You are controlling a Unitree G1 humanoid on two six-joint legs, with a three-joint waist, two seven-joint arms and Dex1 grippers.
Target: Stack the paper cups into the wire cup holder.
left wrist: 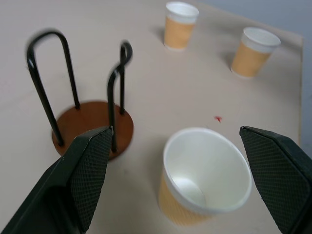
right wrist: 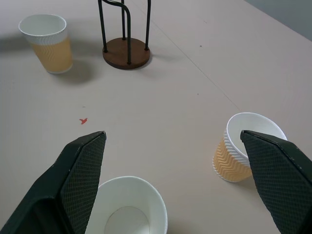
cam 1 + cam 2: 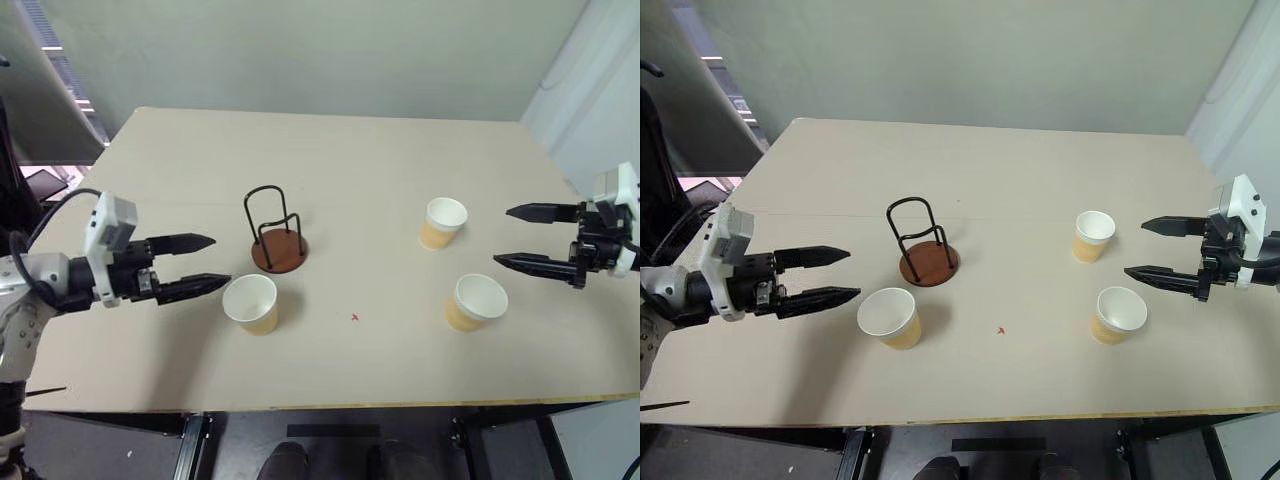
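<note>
From the head views, the table (image 3: 330, 150) is carrying three cups standing upright and a holder (image 3: 277, 240) left of centre. One cup (image 3: 251, 303) is sitting just below the holder, near its base but apart from it. A second cup (image 3: 443, 222) is standing right of centre, and a third cup (image 3: 476, 302) is sitting below it, toward the lower right. A small red mark (image 3: 354, 318) is showing on the tabletop between the lower cups. The left gripper (image 3: 208, 264) is hovering at the left edge with its fingers spread wide, holding nothing, tips just beside the nearest cup. The right gripper (image 3: 508, 236) is hovering at the right edge, fingers likewise spread and empty, pointing between the two right cups.

In the left wrist view, the near cup is sitting between the parted fingers (image 1: 87, 165), the holder at upper left.

In the right wrist view, two cups are standing near the parted fingers (image 2: 83, 170). No writing is showing on any cup.
</note>
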